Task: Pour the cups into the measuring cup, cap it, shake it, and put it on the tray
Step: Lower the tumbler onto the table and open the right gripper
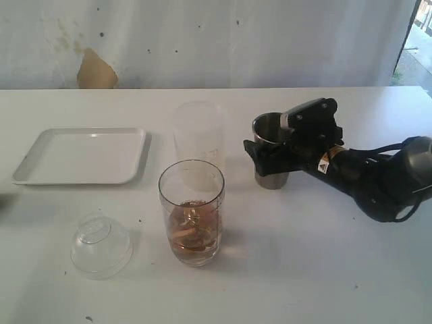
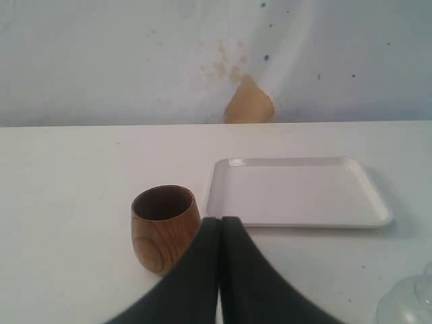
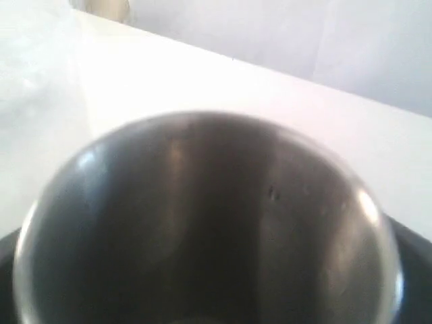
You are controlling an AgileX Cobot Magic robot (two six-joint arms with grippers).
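One clear dome lid point(image 1: 101, 244) lay nearest, with one measuring cup point(image 1: 192, 214), holding brown liquid, beside it. Behind them stood one frosted cup point(image 1: 199, 133), one steel tumbler point(image 1: 271, 179) and one tray point(image 1: 81, 156). The right gripper point(image 1: 270, 152) straddled the steel tumbler, jaws wide; pad contact could not be determined. The left gripper point(image 2: 220, 221) was fully closed, with one wooden cup point(image 2: 164, 228) just beside its tip.
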